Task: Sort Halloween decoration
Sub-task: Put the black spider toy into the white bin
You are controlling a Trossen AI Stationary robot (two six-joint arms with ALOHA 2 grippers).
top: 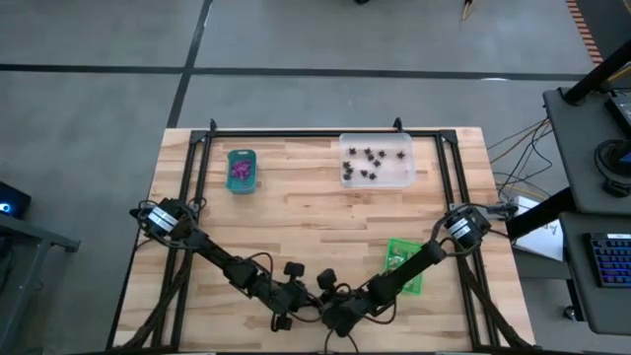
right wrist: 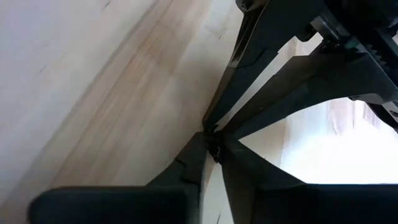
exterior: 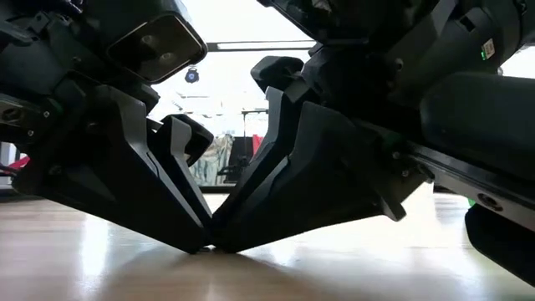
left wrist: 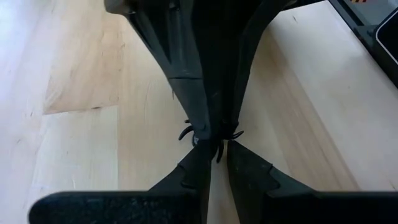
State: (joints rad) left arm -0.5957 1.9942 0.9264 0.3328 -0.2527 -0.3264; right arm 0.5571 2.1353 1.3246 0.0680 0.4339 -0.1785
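At the table's six o'clock edge both grippers—left gripper (left wrist: pixel 210 163) and right gripper (right wrist: pixel 213 151)—pinch one black spider trinket (left wrist: pixel 214 134) tip-to-tip; unequal pulling could snap its legs or fling it.

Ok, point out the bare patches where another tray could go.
Free: the wood between the teal tray and clear tray, and the middle strip below them. Crowded: the near edge, where the left claw and right claw meet, with the green tray under the right arm.
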